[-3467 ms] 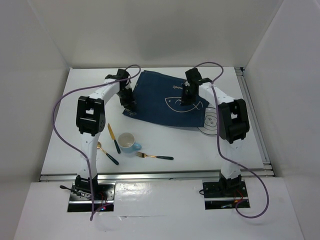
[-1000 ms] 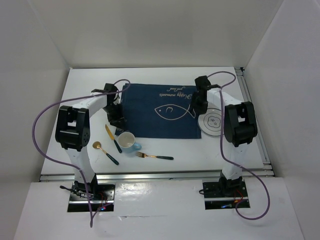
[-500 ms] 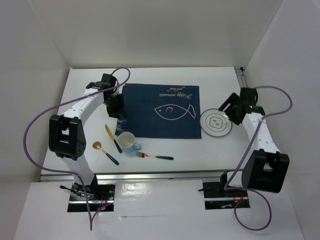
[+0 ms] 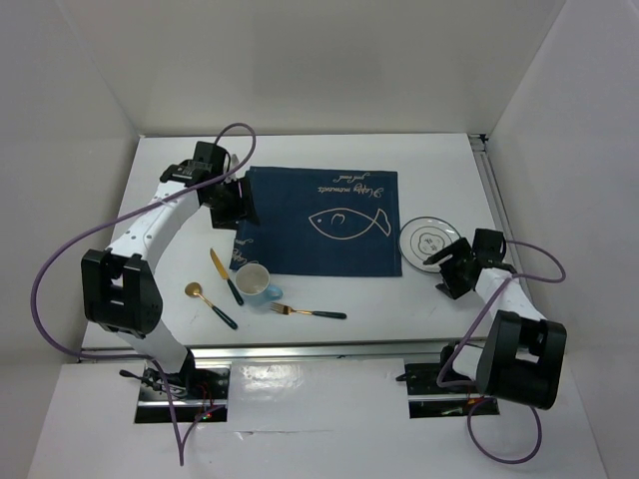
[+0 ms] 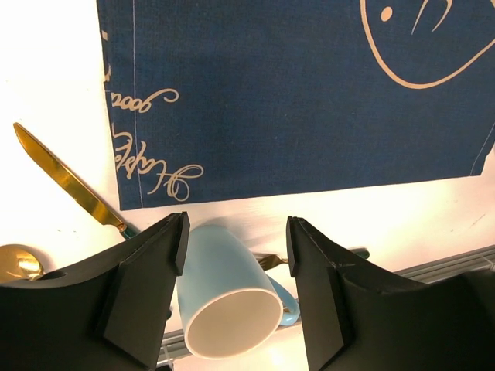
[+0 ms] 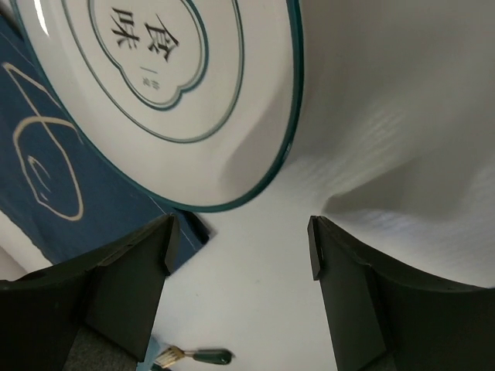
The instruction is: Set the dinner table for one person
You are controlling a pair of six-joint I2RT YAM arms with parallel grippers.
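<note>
The navy placemat [image 4: 319, 222], bunched and skewed at upper centre earlier, is now lying flat and square in the middle of the frame. The plate [image 4: 432, 242], half covered before, is showing whole at right. The left gripper [image 4: 238, 204] is sitting higher, by the navy placemat's upper left, jaws spreading wider. The right gripper [image 4: 451, 267] is swinging down toward the lower right, below the plate, jaws parted

Plate [image 6: 155, 100], ahead of the right claw [image 6: 240, 232]: characters 食味 inside the central teal outline. Placemat [image 5: 309, 100], ahead of the left claw [image 5: 236, 228]: pale cursive "Happy moments" along one edge; second line begins "goo", remainder unclear.
</note>
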